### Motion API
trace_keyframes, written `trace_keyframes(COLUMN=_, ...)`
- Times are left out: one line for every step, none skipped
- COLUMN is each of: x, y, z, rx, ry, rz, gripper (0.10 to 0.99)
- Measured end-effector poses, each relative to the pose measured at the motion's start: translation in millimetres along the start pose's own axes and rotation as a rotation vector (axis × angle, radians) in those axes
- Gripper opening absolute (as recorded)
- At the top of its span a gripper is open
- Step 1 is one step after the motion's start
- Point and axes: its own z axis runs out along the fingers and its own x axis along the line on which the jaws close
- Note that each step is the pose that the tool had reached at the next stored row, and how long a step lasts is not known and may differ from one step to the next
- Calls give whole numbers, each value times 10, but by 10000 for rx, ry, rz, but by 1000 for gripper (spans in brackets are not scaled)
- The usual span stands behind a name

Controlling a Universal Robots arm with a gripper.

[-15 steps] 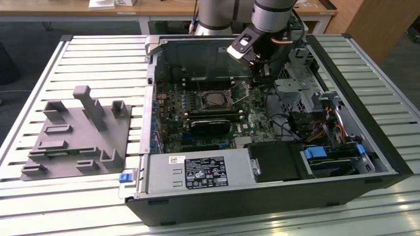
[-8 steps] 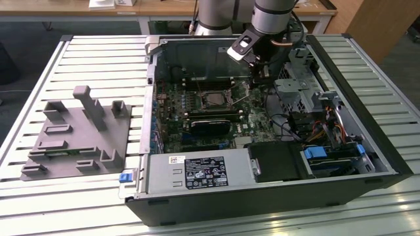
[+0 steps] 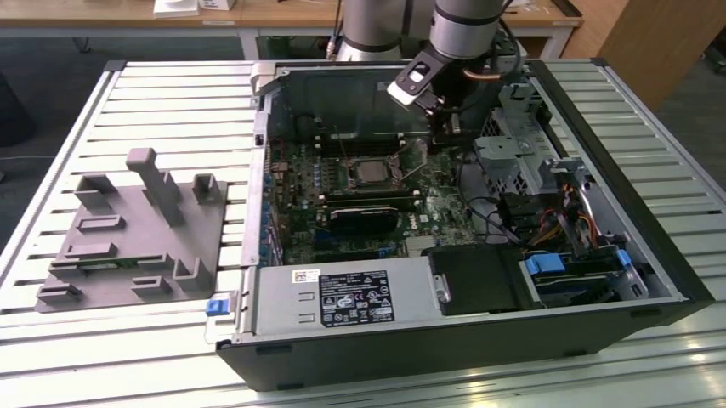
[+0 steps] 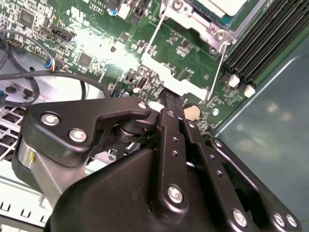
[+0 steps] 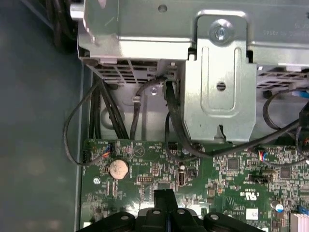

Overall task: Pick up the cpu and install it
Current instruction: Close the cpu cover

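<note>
The cpu (image 3: 369, 172) lies flat inside the silver metal socket frame on the green motherboard (image 3: 340, 225), its silver-grey top facing up. In the second wrist view a corner of the cpu (image 4: 223, 5) shows inside the metal socket frame, with a thin wire lever (image 4: 218, 63) beside it. My gripper (image 3: 448, 134) hangs low inside the open computer case, to the exterior view's right of the socket and apart from it. Its black fingers (image 5: 164, 195) are pressed together with nothing between them, just above the board near a coin battery (image 5: 119, 168). The gripper (image 4: 168, 99) is shut.
A grey plastic tray (image 3: 131, 234) with upright posts lies on the slatted table at the exterior view's left. Inside the case are a metal drive cage (image 3: 511, 157), black cables (image 5: 91, 116), memory sticks (image 3: 365, 204) and a power supply (image 3: 340, 297).
</note>
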Motion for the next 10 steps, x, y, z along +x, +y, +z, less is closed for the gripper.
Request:
trace_keyframes(x=0, y=-14, z=-1, rx=0, ry=-1, rz=-1, gripper=106)
trace_keyframes(x=0, y=-27, z=-1, rx=0, ry=-1, rz=-1, gripper=106)
trace_keyframes(x=0, y=-37, z=-1, rx=0, ry=-1, rz=0, gripper=106)
trace_keyframes(x=0, y=-46, z=-1, rx=0, ry=0, rz=0, gripper=106)
trace_keyframes(x=0, y=-51, z=-1, rx=0, ry=2, rz=0, gripper=106)
trace_keyframes(x=1, y=-54, z=-1, rx=0, ry=1, rz=0, gripper=106)
trace_keyframes(x=1, y=-59, z=-2, rx=0, ry=0, rz=0, gripper=106)
trace_keyframes(x=1, y=-65, z=-2, rx=0, ry=0, rz=0, gripper=106)
trace_keyframes(x=1, y=-75, z=-2, rx=0, ry=-1, rz=-1, gripper=106)
trace_keyframes(x=2, y=-88, z=-3, rx=0, ry=0, rz=-1, gripper=106)
